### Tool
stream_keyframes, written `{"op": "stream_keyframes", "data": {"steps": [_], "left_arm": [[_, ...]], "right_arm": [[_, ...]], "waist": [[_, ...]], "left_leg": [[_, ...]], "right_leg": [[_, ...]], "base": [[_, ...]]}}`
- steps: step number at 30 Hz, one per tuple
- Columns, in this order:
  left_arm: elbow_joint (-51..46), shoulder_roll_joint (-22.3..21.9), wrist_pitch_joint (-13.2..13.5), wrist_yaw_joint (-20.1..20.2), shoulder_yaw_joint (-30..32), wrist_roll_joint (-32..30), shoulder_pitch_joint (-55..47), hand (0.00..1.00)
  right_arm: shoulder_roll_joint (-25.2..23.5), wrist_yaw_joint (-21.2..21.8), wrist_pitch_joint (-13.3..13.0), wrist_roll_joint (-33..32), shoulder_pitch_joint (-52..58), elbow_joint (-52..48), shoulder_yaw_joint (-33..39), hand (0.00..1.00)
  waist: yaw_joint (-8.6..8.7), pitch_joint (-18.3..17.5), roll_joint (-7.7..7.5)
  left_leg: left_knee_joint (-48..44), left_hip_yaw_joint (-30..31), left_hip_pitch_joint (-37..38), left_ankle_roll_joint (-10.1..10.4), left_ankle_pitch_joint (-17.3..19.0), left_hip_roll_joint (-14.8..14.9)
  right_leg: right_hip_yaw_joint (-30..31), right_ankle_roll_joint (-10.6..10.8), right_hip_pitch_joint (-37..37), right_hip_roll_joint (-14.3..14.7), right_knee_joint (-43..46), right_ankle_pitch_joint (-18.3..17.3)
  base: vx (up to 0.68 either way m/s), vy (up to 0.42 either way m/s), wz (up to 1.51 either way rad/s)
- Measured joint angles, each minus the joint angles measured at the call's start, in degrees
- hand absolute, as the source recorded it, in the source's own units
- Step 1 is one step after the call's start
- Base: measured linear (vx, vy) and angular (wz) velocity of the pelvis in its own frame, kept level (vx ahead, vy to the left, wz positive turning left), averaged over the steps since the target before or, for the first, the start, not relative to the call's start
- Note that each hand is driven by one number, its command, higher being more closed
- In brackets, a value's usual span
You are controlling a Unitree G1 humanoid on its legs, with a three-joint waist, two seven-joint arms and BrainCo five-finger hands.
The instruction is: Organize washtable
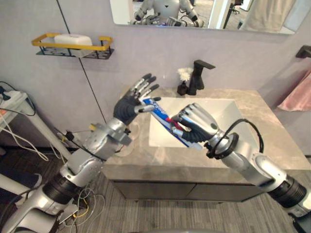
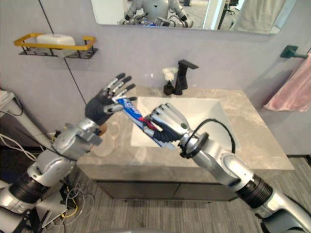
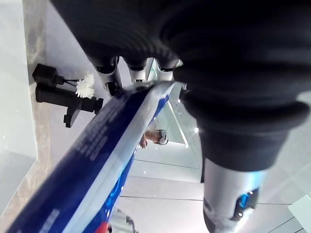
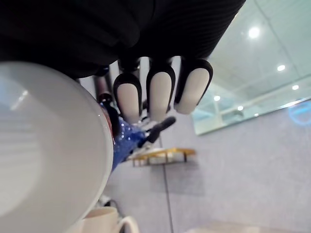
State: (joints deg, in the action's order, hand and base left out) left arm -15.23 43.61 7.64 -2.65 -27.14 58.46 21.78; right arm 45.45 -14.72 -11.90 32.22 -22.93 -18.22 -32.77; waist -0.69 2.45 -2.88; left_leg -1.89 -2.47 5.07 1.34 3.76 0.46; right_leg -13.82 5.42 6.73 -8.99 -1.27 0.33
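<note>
Soft, even overhead light, bright, with no hard shadows

The white sink (image 1: pixel 218 109) is the brightest patch and nearly washes out, while the grey counter (image 1: pixel 272 141) has a dull sheen. The shelf (image 1: pixel 73 46) throws only a faint shadow on the wall (image 1: pixel 58 87). Ceiling lamps (image 4: pixel 252 32) glare as white spots in the right wrist view. In the left wrist view a pale streak runs along the glossy tube (image 3: pixel 112 141), and the left hand (image 3: pixel 146 29) stands near black against the bright background. The floor (image 1: pixel 146 213) under the counter lies dim

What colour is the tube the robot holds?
The tube is blue with white and red, best in the left eye view.
</note>
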Motion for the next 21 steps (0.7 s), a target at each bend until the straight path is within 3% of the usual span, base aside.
{"op": "stream_keyframes", "data": {"steps": [8, 21], "left_arm": [[0.17, -0.29, -0.48, -0.42, -0.25, -0.03, 0.87, 0.00], [6.91, -4.74, -0.47, -2.80, 0.33, -0.17, 4.22, 0.00]], "right_arm": [[-0.02, -0.17, 0.36, 2.07, -0.16, -0.08, -0.51, 1.00], [-1.23, -0.14, 1.26, 4.13, -0.15, -0.21, -0.50, 1.00]], "waist": [[0.03, 0.05, 0.08], [-0.04, 0.06, 0.09]], "left_leg": [[0.08, 0.00, 0.10, -0.01, -0.04, 0.00], [2.04, 0.03, 1.04, 0.04, -1.22, -0.07]], "right_leg": [[0.00, 0.00, 0.04, 0.00, 0.03, 0.00], [-0.02, 0.00, 0.04, -0.01, 0.14, 0.00]], "base": [[0.00, 0.000, 0.00], [-0.01, -0.002, 0.00]]}}
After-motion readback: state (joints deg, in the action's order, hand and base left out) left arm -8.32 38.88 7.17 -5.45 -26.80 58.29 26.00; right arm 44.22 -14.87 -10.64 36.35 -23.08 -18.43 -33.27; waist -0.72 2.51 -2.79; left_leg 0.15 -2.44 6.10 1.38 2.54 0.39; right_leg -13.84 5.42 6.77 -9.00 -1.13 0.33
